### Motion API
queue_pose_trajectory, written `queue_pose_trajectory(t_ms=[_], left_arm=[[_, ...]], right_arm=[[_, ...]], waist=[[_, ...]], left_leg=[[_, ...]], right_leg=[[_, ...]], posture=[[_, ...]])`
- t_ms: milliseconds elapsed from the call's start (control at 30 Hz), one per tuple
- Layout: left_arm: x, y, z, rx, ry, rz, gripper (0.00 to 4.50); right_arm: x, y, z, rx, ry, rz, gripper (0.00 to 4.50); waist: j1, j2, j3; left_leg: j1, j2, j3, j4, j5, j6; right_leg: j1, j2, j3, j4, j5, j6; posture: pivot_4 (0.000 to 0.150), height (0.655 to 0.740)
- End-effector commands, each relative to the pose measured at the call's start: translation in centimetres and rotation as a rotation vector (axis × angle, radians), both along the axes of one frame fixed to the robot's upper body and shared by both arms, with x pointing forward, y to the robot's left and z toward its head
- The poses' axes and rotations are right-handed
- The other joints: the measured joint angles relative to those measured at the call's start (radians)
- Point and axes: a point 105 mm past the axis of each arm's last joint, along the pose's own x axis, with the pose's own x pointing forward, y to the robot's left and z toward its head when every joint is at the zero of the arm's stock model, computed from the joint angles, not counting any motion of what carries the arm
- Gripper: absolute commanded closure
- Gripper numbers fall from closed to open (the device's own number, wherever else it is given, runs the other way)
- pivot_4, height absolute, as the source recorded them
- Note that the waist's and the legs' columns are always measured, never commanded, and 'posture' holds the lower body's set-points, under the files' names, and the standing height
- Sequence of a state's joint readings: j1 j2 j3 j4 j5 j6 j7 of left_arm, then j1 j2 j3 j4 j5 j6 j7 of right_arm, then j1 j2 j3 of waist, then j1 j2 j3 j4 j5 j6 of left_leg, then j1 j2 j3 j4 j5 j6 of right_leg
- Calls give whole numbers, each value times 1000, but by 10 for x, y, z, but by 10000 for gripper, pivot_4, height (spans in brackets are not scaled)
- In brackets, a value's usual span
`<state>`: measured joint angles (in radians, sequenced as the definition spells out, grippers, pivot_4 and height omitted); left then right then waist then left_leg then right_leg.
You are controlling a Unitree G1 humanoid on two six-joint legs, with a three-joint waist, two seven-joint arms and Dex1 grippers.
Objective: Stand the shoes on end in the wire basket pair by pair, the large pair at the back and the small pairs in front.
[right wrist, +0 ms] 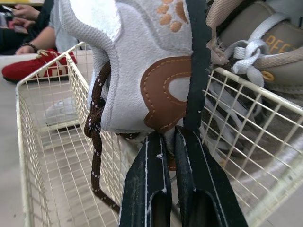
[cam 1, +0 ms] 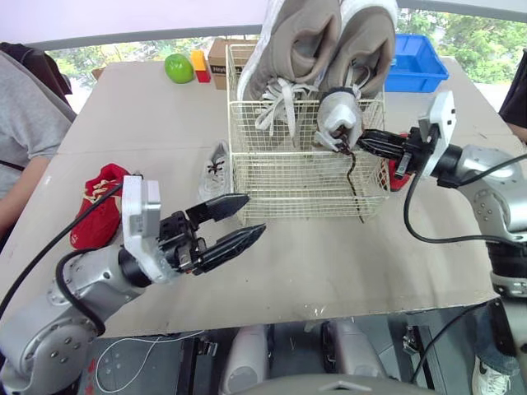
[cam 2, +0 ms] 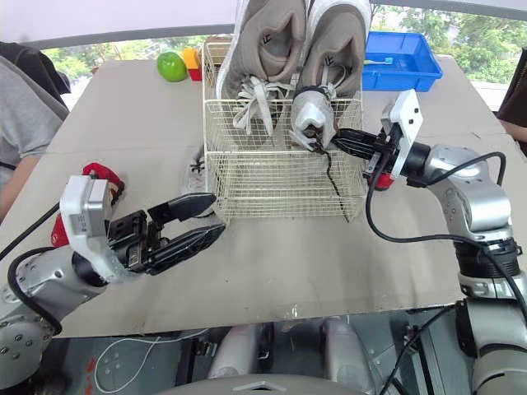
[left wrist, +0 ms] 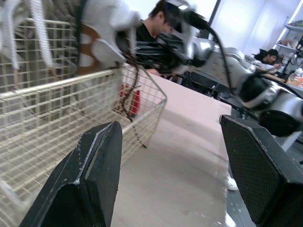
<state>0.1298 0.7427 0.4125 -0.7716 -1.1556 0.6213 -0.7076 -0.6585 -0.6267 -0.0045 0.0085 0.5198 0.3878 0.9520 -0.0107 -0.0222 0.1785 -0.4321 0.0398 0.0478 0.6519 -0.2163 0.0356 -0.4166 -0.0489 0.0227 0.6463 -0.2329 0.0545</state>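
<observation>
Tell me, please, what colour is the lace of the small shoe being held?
Dark brown, pale-flecked lace on the small shoe; right wrist view shows it best.

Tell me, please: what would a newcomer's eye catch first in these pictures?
The large beige pair stands on end at the back of the wire basket, towering over its rim. The right gripper clamps a small grey shoe at the basket's right side, brown lace dangling, while the left gripper hovers open near its left front.

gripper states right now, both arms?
Left gripper: open, holding nothing, in front of the wire basket.
Right gripper: shut on the small grey shoe over the basket's front.
</observation>
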Motion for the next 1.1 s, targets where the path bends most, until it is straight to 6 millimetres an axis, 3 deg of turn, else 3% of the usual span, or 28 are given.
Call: queue_pose_trajectory(t_ms=[33,367,400,433,600,867,967,1100], left_arm=[[-12,-1,7,34,-37,-8,9470],[-6,12,4,70,-32,66,9470],[-5,12,4,66,-34,68,9008],[-5,12,5,61,-35,69,9008],[-5,21,3,67,-23,119,9008],[8,47,-10,30,54,288,9008],[23,68,-25,46,147,418,9008],[48,99,-46,194,266,586,9008]], right_arm=[[-1,3,7,-4,-26,34,45000],[13,-11,-8,-19,97,-37,45000],[14,-14,-10,-19,112,-47,38516],[13,-16,-12,-21,123,-50,36613],[5,-35,-11,-64,107,-107,14002],[-30,-40,16,-130,-40,-95,14002],[-42,-36,26,-147,-102,-66,14002],[-74,-22,32,-121,-40,103,14002]], waist=[[0,0,0],[1,0,-1],[1,0,-1],[1,0,-1],[6,-1,-2],[26,-1,-2],[21,1,-1],[21,1,-1]], left_leg=[[0,0,0,0,0,0],[2,0,0,1,0,0],[2,0,0,1,0,0],[2,0,0,1,0,0],[2,0,0,1,0,0],[2,-1,0,2,0,0],[2,0,0,2,0,0],[1,0,0,1,0,0]], right_leg=[[0,0,0,0,0,0],[2,0,-1,0,0,0],[3,0,-1,0,0,0],[3,0,-1,0,0,0],[3,-1,-2,0,0,0],[4,-5,-3,-1,0,0],[3,-4,-3,-1,0,0],[3,-2,-4,-1,0,0]], posture=[[1500,7400],[1500,7400],[1500,7400],[1500,7400],[1500,7400],[1500,7400],[1500,7400],[1500,7400]])
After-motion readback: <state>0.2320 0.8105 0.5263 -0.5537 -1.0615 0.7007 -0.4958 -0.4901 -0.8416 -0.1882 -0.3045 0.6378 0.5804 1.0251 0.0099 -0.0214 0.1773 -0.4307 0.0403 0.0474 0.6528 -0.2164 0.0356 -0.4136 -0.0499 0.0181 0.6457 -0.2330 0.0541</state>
